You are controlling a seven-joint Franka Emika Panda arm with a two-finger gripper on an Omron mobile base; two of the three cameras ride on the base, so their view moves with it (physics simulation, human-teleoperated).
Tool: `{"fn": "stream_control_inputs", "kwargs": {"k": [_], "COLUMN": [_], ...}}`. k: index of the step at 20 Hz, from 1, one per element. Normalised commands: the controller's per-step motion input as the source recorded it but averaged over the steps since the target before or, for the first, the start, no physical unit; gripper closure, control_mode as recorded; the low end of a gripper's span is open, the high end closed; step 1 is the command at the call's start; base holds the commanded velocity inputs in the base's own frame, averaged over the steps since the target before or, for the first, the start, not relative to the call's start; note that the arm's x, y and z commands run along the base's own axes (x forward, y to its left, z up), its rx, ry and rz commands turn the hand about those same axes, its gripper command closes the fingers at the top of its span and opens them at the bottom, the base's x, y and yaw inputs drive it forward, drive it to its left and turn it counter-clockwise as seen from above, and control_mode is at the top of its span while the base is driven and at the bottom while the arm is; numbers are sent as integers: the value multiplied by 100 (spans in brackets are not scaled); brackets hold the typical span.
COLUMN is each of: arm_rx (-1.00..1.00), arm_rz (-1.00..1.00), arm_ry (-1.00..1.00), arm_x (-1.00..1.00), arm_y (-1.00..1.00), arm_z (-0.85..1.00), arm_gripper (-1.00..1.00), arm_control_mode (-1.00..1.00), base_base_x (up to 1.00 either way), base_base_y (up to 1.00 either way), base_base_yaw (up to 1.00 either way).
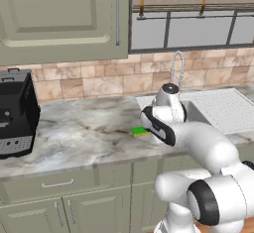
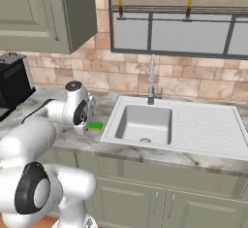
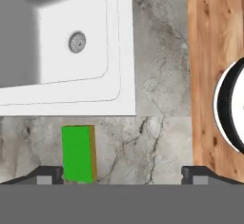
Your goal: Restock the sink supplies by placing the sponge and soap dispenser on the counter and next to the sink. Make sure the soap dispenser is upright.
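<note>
- Sponge (image 3: 78, 153) first: it lies green face up on the counter (image 3: 157, 137), close under my hand, with the yellow layer showing along one edge.
- My gripper (image 3: 122, 175) is released; its two dark tips stand wide apart at the bottom of the hand view, the sponge just inside one of them and not clamped by either.
- From the base cameras the sponge (image 1: 140, 131) sits on the marble just beside the rim of the sink (image 2: 145, 125), on the side away from the ribbed drainboard, so I judge this half of the job done.
- Farther out, the basin with its round drain (image 3: 76, 42) holds nothing, and the chrome faucet (image 2: 151, 84) rises behind it against the tiled wall.
- Soap dispenser: I cannot find it on the visible counter near the sink, so fetching it and standing it upright beside the sink looks like what is left.
- A black coffee machine (image 1: 15, 113) stands well apart along the counter.
- No brand, label or writing is readable on anything here.
</note>
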Motion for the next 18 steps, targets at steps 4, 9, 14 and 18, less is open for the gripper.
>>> {"fn": "stream_control_inputs", "kwargs": {"k": [4,9,14,18], "arm_rx": [3,0,-4,0], "arm_rz": [-5,-4,0,0], "arm_ry": [-10,-15,-15,-1], "arm_x": [-74,-47,-30,-10], "arm_y": [-74,-89,-76,-18], "arm_z": [66,76,43,0], "arm_gripper": [-100,-100,-100,-100], "arm_control_mode": [-100,-100,-100,-100], "base_base_x": [0,0,0,0], "base_base_y": [0,0,0,0], "base_base_yaw": [0,0,0,0]}}
